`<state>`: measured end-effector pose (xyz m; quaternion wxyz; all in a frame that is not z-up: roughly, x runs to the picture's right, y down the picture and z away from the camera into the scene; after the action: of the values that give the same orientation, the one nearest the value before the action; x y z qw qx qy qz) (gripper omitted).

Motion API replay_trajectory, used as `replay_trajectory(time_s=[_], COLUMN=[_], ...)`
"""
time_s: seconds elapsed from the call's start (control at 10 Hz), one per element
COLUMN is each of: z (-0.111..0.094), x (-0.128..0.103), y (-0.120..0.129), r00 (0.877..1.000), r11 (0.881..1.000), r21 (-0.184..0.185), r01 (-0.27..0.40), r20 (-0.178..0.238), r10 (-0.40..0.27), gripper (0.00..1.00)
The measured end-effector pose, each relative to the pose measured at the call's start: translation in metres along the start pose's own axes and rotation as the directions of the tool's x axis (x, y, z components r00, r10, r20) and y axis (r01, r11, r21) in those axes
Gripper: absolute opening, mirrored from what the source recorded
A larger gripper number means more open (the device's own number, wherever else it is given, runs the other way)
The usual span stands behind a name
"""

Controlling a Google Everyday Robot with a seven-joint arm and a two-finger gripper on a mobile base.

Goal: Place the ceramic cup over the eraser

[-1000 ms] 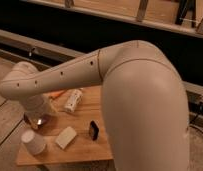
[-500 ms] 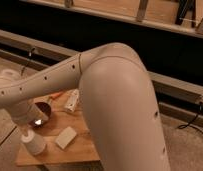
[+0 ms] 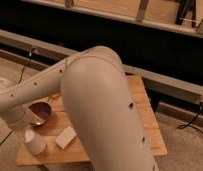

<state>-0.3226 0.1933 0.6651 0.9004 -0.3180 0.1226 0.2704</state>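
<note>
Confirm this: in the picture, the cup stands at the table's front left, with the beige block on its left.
Wrong on one point: the camera view shows the block on the cup's right. The cup does stand at the table's front left. The gripper hangs just above the cup.

Dim, warm light from above; soft blur throughout; background nearly black.
</note>
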Motion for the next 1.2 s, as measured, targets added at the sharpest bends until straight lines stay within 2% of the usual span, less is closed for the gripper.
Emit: replay_trajectory(time_s=[0.3,0.8,1.2], z=[0.01,0.019,0.027], x=[-0.006,-0.007,-0.007], y=[0.006,0.017,0.025], r00=[0.999,0.996,0.992], r11=[0.999,0.996,0.991], r21=[-0.005,-0.05,-0.066], r01=[0.036,0.078,0.114], r20=[-0.015,-0.036,-0.052], r10=[-0.036,-0.08,-0.118], gripper=[0.65,0.65,0.65])
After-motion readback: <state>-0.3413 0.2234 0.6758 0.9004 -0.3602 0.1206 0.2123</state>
